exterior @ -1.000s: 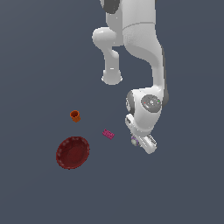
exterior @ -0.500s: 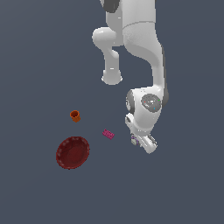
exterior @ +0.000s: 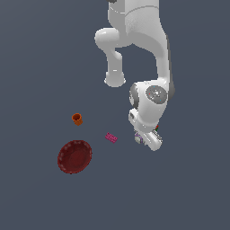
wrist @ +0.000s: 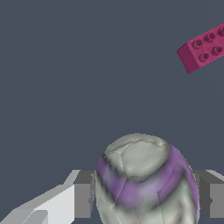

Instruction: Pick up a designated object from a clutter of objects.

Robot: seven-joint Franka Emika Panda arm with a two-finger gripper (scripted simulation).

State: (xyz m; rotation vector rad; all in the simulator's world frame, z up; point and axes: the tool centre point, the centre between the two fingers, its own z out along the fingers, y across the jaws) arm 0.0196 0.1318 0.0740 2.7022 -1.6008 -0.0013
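You have the white-purple ball sitting squarely between the gripper fingers, which clamp it from both sides and are already lifting it.

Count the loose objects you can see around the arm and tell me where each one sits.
5, possibly more hidden behind the arm: orange cup at the exterior view's left, dark red bowl below it, pink brick between bowl and gripper, white-purple ball between the fingers, red-and-green object partly showing beside the gripper.
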